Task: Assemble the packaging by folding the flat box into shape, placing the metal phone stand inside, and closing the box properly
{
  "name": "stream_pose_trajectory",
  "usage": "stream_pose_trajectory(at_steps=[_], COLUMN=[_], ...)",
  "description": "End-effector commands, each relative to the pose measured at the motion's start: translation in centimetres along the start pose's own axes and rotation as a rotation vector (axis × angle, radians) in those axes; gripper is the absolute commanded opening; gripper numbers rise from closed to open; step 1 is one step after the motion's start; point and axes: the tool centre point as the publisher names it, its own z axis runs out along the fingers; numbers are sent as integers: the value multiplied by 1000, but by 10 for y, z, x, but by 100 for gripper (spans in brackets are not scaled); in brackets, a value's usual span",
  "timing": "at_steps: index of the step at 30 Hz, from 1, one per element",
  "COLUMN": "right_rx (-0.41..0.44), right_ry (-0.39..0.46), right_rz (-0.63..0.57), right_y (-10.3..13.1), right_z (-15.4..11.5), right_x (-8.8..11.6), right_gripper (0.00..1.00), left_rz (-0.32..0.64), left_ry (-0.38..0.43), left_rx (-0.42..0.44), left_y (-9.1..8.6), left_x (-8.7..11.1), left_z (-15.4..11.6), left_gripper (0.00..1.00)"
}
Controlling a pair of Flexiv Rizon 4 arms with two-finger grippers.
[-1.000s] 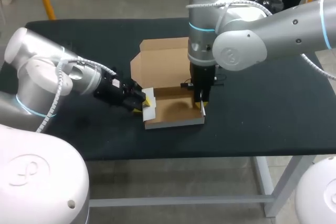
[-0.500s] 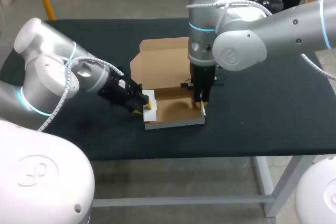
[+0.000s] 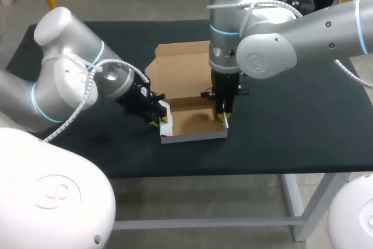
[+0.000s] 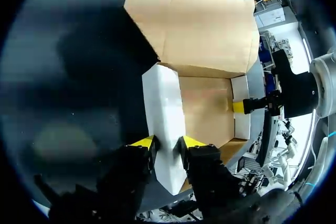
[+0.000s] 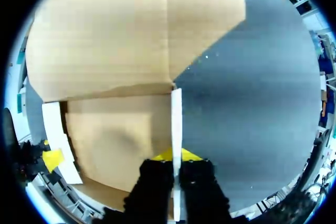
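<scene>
The cardboard box (image 3: 192,123) lies at the table's middle, brown inside and white outside, its lid (image 3: 180,68) spread flat behind it. My left gripper (image 3: 160,115) comes in low from the left. In the left wrist view, the left gripper (image 4: 167,145) has its yellow tips on either side of, not yet pressed on, the raised white left wall (image 4: 164,114). From above, my right gripper (image 3: 224,115) is shut on the box's right wall (image 3: 225,122). That wall (image 5: 176,124) shows edge-on between the right gripper (image 5: 177,157). No phone stand is in view.
The black table (image 3: 291,115) stretches bare to the right of the box and along its front edge (image 3: 233,170). The right arm's thick wrist (image 3: 224,56) stands upright over the lid's right part.
My left arm has swung its elbow up and back. Its gripper has moved in on the box's left wall and its fingers have narrowed around it. The right arm has not moved.
</scene>
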Motion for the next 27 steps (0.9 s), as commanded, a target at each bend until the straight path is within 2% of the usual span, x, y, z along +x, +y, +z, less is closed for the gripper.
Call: stream_pose_trajectory(at_steps=[1,8,16,20,23,27], right_rx=[5,5,5,5,5,5], right_ry=[-2,-2,-2,-2,-2,-2], right_rz=[-1,-1,-1,-1,-1,-1], right_y=[1,1,1,1,1,1], right_z=[-1,-1,-1,-1,-1,-1], right_x=[3,3,3,3,3,3], right_gripper=[0,0,0,0,0,0], left_rz=[2,4,7,8,10,12], left_ry=[-183,-286,-351,-371,-384,-410], left_rx=[-13,-7,-12,-13,-13,-12], left_y=[-5,-7,-8,-8,-8,-9], left_x=[4,2,-3,-4,-5,-7], left_z=[11,13,16,16,16,17], left_gripper=[29,25,25,22,18,7])
